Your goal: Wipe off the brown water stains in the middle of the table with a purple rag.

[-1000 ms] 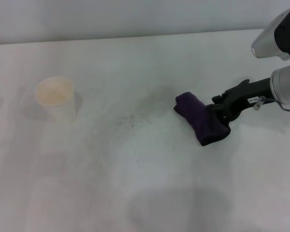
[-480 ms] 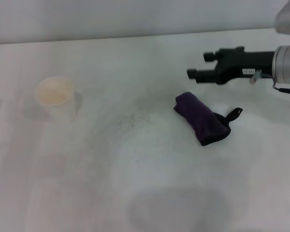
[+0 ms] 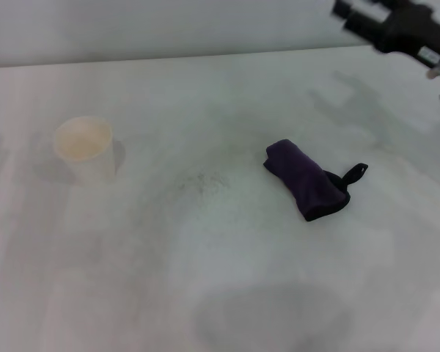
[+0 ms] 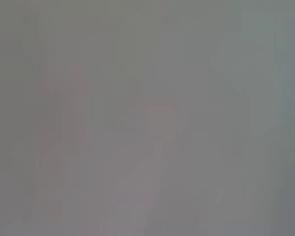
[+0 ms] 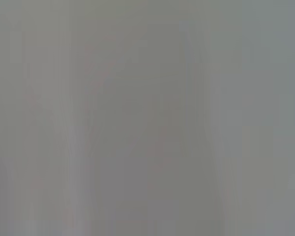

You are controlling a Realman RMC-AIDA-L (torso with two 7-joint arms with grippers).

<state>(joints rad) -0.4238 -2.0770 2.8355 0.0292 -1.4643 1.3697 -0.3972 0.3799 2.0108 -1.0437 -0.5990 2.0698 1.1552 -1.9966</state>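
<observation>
Nearby — paper cup (image 3: 84,149), purple rag (image 3: 306,180) apart.

Rolled purple rag (image 3: 306,180) lies on white table (image 3: 227,279).

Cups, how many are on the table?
1. The paper cup stands upright on the white table, on the robot's left, apart from the purple rag. Neither wrist view shows anything.

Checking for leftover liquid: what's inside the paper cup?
The paper cup stands upright on the table, left of the purple rag. Its inside looks pale tan, either liquid or the wall's tint. The cup's bottom is not visible.
</observation>
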